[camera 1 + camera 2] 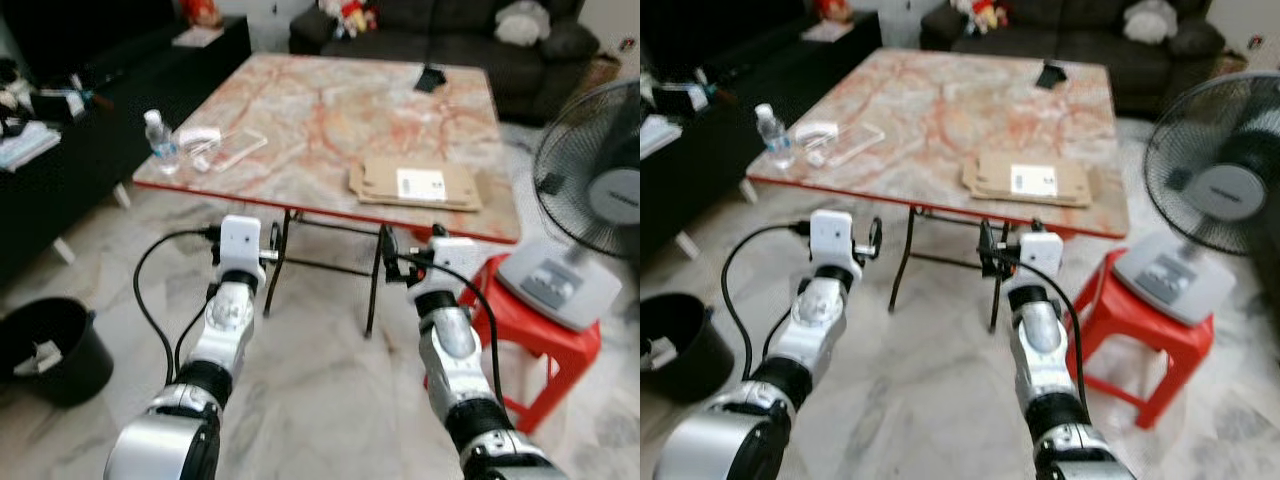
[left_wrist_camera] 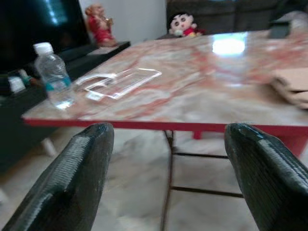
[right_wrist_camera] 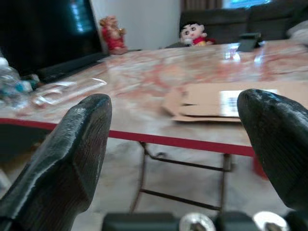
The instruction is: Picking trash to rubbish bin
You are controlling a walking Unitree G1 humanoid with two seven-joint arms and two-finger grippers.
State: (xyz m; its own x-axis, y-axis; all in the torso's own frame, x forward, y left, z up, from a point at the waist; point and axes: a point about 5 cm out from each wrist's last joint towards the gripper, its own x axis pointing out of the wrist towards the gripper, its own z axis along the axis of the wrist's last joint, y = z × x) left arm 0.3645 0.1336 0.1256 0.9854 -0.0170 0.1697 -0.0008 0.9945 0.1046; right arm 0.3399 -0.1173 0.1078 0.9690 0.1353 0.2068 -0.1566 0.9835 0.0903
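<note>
Left pincer [image 2: 163, 178] and right pincer [image 3: 175, 168] spread wide, empty, short of surface's [image 1: 330, 110] near edge. Flattened cardboard [image 1: 415, 184] near right front corner, bottle [image 1: 159, 142] at left corner; bin [image 1: 50, 348] on floor, left.

Red-veined marble table [image 1: 330, 110]; brown cardboard [image 1: 415, 184]; black bin [image 1: 50, 350]; red stool [image 1: 535, 345].

Head cameras look forward and down at the marble worktop [image 1: 330, 110] from close before it; both wrist cameras face its near edge from lower, sharing it.
</note>
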